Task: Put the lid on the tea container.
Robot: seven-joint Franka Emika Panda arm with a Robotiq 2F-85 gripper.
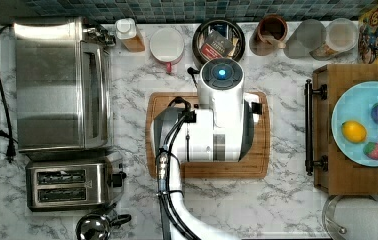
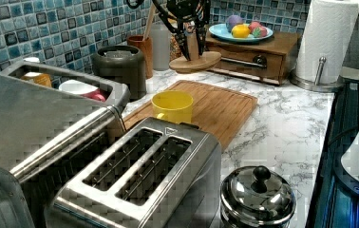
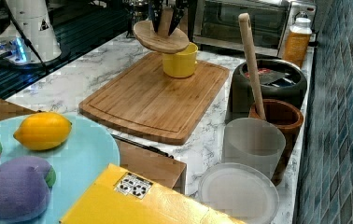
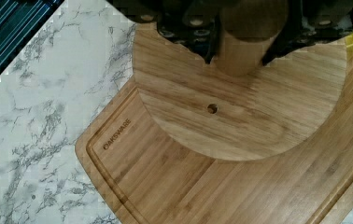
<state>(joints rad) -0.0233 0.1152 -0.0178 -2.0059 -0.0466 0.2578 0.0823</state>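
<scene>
Wooden lid (image 3: 161, 37) is held by its knob between the closed fingers (image 3: 165, 21), above the cutting board (image 3: 153, 98). Transport is in hand. The tea container (image 3: 277, 86), standing open on the tabletop (image 3: 72, 79) well beyond the fingers, must next be reached and the lid centred over its rim.

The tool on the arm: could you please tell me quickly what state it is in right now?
Tool: closed on the knob of the wooden lid, holding it lifted above the cutting board.
</scene>
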